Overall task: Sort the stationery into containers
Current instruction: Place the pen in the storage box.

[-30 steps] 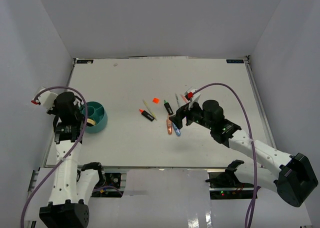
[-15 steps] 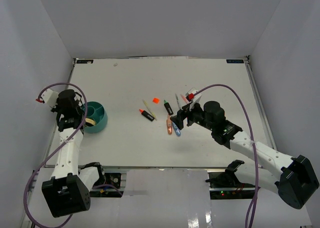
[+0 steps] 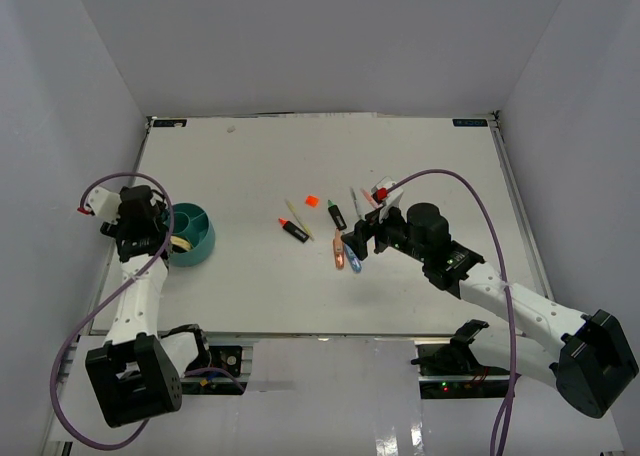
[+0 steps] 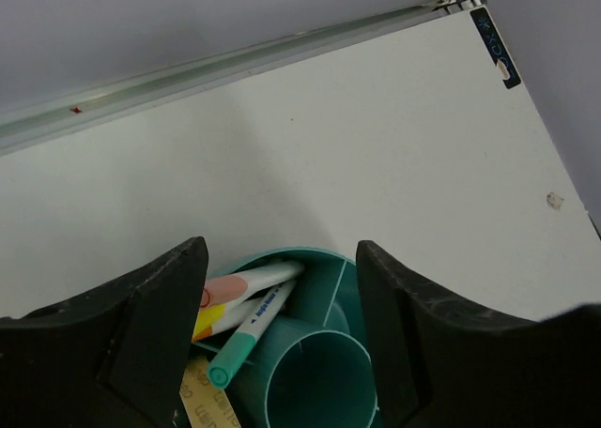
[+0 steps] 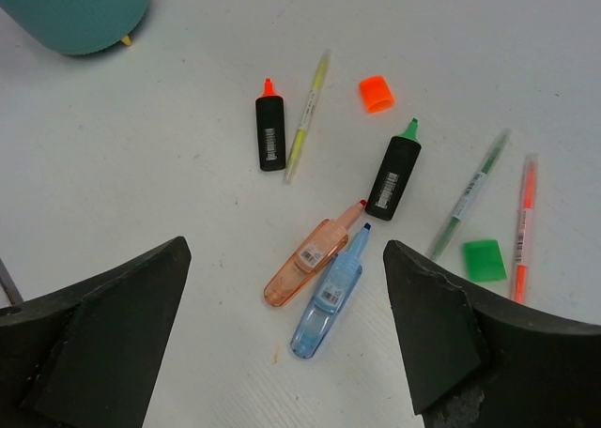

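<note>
The round teal tub (image 4: 315,255) with inner dividers sits right under my left gripper (image 4: 280,259), which is open with nothing between its fingers. In one compartment lie a teal-capped pen (image 4: 246,332) and two white pens, one with a pink end and one with a yellow and orange end (image 4: 252,282). My right gripper (image 5: 286,255) hangs open above a clear orange pen (image 5: 308,262) and a clear blue pen (image 5: 331,293), which lie side by side. Farther off are two black markers (image 5: 270,133) (image 5: 393,176), a yellow pen (image 5: 308,118), an orange cap (image 5: 377,93) and a green square (image 5: 485,259).
A green pen (image 5: 470,195) and an orange pen (image 5: 524,223) lie at the right of the cluster. From above, the tub (image 3: 196,234) stands near the table's left edge and the stationery lies mid-table around (image 3: 337,214). White walls enclose the table.
My left gripper has come down toward the tub. The right arm and the stationery on the table have not moved.
</note>
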{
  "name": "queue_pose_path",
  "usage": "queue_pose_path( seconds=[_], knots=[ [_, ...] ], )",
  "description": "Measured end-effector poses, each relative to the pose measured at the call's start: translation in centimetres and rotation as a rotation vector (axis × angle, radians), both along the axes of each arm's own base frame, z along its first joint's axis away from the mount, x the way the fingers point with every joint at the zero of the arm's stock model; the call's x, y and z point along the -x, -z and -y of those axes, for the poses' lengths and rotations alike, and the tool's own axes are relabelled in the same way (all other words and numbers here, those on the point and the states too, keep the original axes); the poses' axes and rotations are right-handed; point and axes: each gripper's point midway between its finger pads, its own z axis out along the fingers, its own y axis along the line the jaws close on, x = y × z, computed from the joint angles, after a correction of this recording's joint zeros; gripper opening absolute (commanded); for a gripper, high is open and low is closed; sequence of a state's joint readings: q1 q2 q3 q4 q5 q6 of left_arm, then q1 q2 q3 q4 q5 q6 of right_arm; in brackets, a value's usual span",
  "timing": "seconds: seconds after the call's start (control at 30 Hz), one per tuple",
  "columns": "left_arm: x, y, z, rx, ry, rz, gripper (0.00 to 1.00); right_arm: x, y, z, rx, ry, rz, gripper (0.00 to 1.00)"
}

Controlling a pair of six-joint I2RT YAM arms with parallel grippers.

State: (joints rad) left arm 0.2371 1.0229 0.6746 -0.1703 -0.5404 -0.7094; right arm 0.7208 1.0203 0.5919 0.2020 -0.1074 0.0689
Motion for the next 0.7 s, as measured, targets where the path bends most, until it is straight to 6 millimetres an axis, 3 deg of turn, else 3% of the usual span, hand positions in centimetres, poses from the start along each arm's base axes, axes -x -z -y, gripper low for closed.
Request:
queue_pose_path(
  seconds=[0.03, 0.13, 0.3, 0.5, 0.53, 0.7],
  knots=[
    [0.1, 0.1, 0.1, 0.008, 0.002, -0.004, 0.87, 0.0, 0.0, 0.0, 0.000, 0.001, 0.000, 0.90],
    [0.5, 0.6, 0.5, 0.030, 0.014, -0.031, 0.98, -0.1, 0.0, 0.1, 0.002, 0.009, 0.001, 0.90],
    [0.9, -0.2, 1.4, 0.049, 0.061, -0.065, 0.98, -0.6, 0.7, 0.7, 0.028, 0.054, -0.013, 0.90],
    [-0.2, -4.3, 2.9, 0.025, 0.209, -0.068, 0.98, -2.4, 3.2, 2.0, 0.124, 0.175, -0.108, 1.00],
    [-0.6, -5.0, 3.3, 0.021, 0.251, -0.074, 0.98, -2.8, 3.6, 2.3, 0.143, 0.196, -0.125, 0.90],
    [-2.3, -7.2, 6.1, 0.021, 0.457, -0.078, 0.98, -4.4, 5.6, 3.3, 0.220, 0.289, -0.215, 0.70]
  ],
)
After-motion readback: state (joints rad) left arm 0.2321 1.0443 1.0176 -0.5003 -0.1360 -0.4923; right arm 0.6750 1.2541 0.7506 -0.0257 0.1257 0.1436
